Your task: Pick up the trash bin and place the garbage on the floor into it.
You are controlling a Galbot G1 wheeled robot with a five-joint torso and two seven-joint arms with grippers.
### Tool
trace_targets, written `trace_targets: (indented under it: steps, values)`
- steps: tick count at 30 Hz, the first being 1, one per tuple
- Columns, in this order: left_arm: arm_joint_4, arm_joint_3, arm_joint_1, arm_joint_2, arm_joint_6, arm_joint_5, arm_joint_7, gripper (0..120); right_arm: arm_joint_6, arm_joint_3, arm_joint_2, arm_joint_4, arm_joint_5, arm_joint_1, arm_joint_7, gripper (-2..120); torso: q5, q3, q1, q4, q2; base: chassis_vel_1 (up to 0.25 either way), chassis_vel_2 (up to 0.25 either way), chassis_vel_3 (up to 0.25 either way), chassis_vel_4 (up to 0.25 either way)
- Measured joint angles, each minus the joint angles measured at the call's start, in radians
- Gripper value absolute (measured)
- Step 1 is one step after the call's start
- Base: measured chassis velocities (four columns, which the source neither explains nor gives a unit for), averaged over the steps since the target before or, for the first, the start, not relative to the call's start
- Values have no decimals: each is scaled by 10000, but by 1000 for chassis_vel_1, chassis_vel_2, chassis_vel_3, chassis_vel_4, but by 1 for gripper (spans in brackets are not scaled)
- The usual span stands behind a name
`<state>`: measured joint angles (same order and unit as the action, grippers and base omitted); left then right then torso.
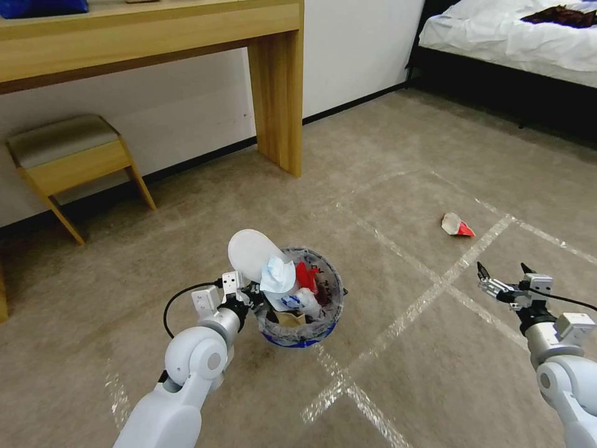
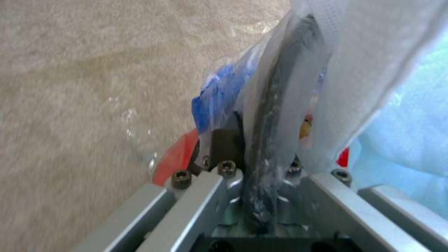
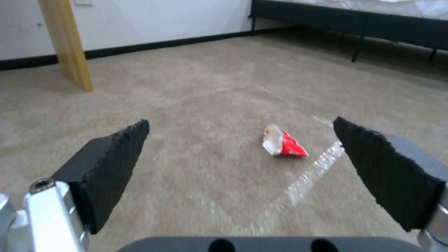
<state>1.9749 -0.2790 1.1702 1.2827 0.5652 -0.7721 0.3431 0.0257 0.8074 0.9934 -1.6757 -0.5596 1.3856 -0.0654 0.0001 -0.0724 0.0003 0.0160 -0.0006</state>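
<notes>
Trash bin (image 1: pixel 300 335) held above beige carpet (image 1: pixel 385 155) near wooden bench (image 1: pixel 186 37), crammed with slipper (image 1: pixel 252 254), papers; left claw (image 1: pixel 244 297) pinching rim; right claw (image 1: pixel 502 274) spread toward red wrapper (image 1: pixel 456 225).

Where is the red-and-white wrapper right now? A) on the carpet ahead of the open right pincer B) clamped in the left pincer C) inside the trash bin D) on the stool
A: the wrapper lies on the carpet beyond the right pincer, jaws apart and empty; the left pincer grips the trash bin rim.

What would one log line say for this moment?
left gripper: shut on trash bin rim, bin full | right gripper: open, facing red wrapper on floor | wrapper: not yet picked
</notes>
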Motion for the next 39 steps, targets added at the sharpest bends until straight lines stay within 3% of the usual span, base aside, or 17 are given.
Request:
trace_targets:
  steps: [14, 17, 20, 23, 25, 30, 39]
  values:
    - [-7, -123, -17, -30, -3, -62, 16, 1, 182, -254, 24, 296, 58, -201, 125, 100, -3, 1, 0, 2, 0, -281, 288, 289, -292]
    - [-33, -123, -38, -25, -4, -64, 18, 1, 216, -209, 9, 361, 71, -191, 147, 100, 10, 0, 1, -4, -1, -356, 379, 376, -375]
    - [-53, -108, -38, 13, 0, -62, 23, 1, 256, -140, 5, 440, 94, -196, 184, 100, -9, -1, 2, -1, 0, -361, 354, 375, -376]
    - [-61, -96, -34, 51, 1, -44, 26, 1, 395, -134, 6, 555, 113, -215, 202, 100, 14, 0, 1, -6, 0, -346, 357, 320, -350]
    - [-76, -92, -28, 61, 8, -32, 35, 1, 433, -85, -44, 606, 139, -227, 209, 100, -6, -2, 2, -1, 0, -306, 290, 287, -313]
    - [-78, -99, -44, 61, 10, -29, 39, 1, 435, 23, -155, 732, 217, -267, 183, 100, 0, -3, 2, -8, -1, -124, 170, 140, -160]
    - [-97, -101, -93, 194, 20, -6, 41, 1, 275, 166, -673, 1148, 201, -325, 209, 100, 4, 5, 0, 3, 0, 34, -38, -45, 31]
